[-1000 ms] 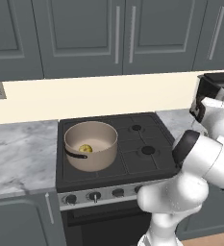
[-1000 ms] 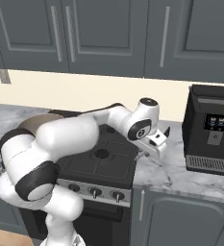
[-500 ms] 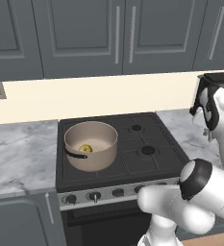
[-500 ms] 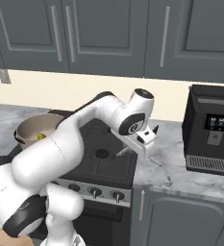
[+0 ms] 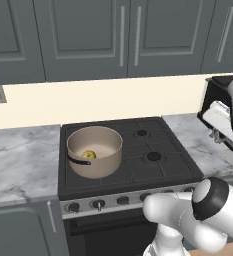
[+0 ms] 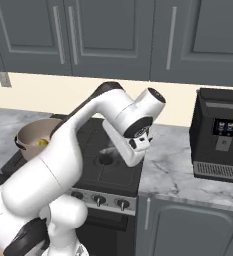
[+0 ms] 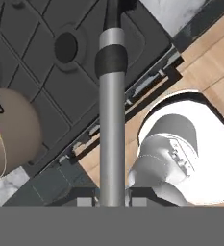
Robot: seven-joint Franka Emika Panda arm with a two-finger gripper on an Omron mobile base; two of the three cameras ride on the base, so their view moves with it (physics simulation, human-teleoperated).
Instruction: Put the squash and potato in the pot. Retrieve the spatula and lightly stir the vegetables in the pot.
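One utensil, the spatula (image 7: 112, 120), is clamped between the fingers, its long grey handle running straight out from the hand toward its dark blade. The pot (image 5: 95, 150), holding the squash (image 5: 89, 155), stands well left on the stove (image 5: 153, 172).

arm links: glossy white rounded shells (image 6: 63, 165), seen left of the coffee machine (image 6: 220, 135)
joints: dark grey-black bands, one capping the elbow (image 5: 210, 197)
hand: white, boxy, dark-trimmed (image 6: 133, 145)
markings: none discerned
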